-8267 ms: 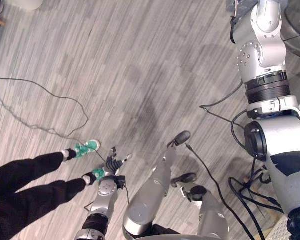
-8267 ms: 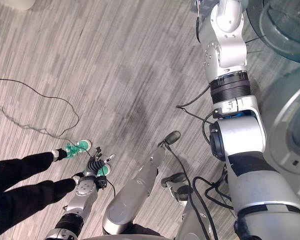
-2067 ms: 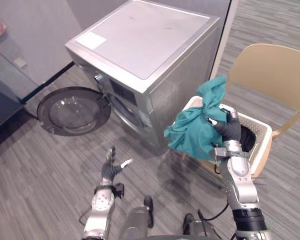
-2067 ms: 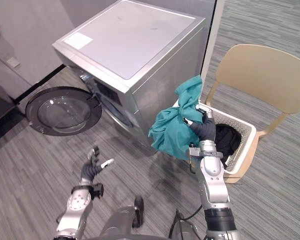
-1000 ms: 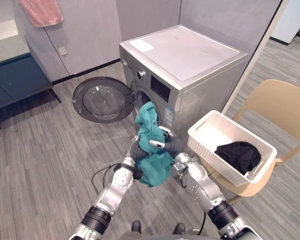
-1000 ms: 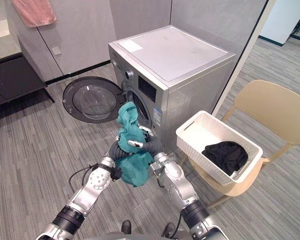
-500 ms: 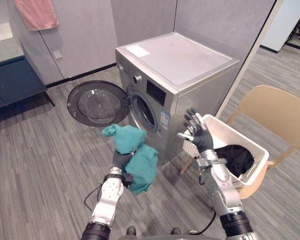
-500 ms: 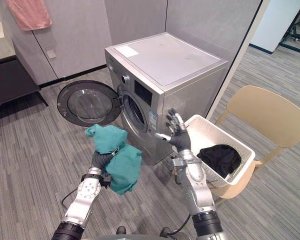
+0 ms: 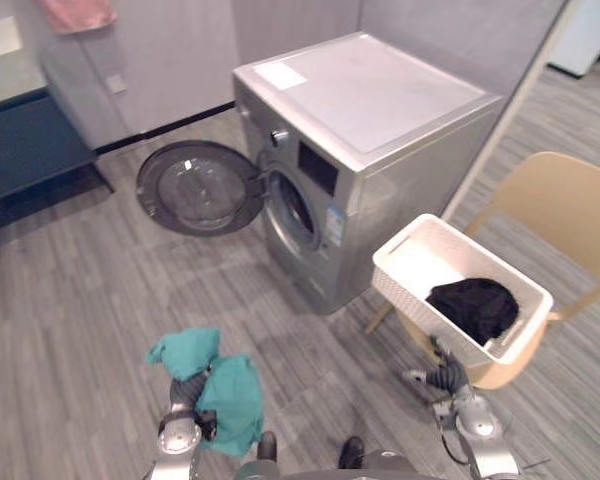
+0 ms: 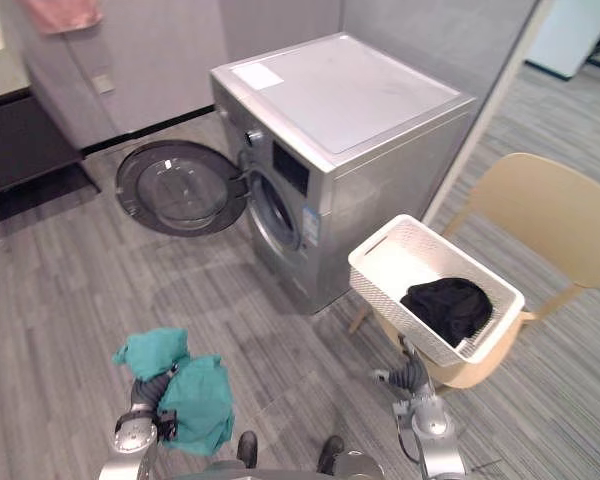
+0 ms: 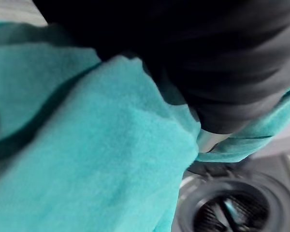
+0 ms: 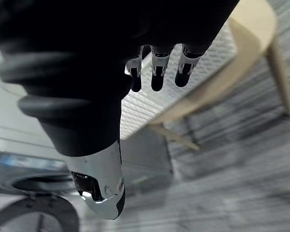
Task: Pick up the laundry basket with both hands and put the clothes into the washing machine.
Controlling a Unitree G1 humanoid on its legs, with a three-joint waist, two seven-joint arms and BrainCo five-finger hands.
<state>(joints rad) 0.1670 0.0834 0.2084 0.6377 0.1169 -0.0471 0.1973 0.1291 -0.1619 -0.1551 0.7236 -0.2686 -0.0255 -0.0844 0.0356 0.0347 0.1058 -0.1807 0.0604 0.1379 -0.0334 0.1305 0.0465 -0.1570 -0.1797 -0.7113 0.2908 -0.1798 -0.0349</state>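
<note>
left hand [image 11: 217, 72]: carrying the teal garment [image 9: 225, 395] low over the floor, well short of the washing machine [image 9: 380, 110]. cloth is covering it, so can't tell the grip.
right hand [image 12: 157, 67]: hanging straight-fingered and empty near the laundry basket [image 9: 412, 300].
progress: i'm guessing nothing's in the drum yet. a black garment [image 9: 470, 305] is lying in the basket on the chair [image 9: 555, 200].
room: door [image 9: 200, 190] is standing wide open, with bare floor leading up to it. basket is overhanging the seat edge.

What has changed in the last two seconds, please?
The teal cloth passed from the right hand to the left hand, which now carries it low. The right hand let go and dropped low, open. Black garment in basket, washer door open: unchanged.
</note>
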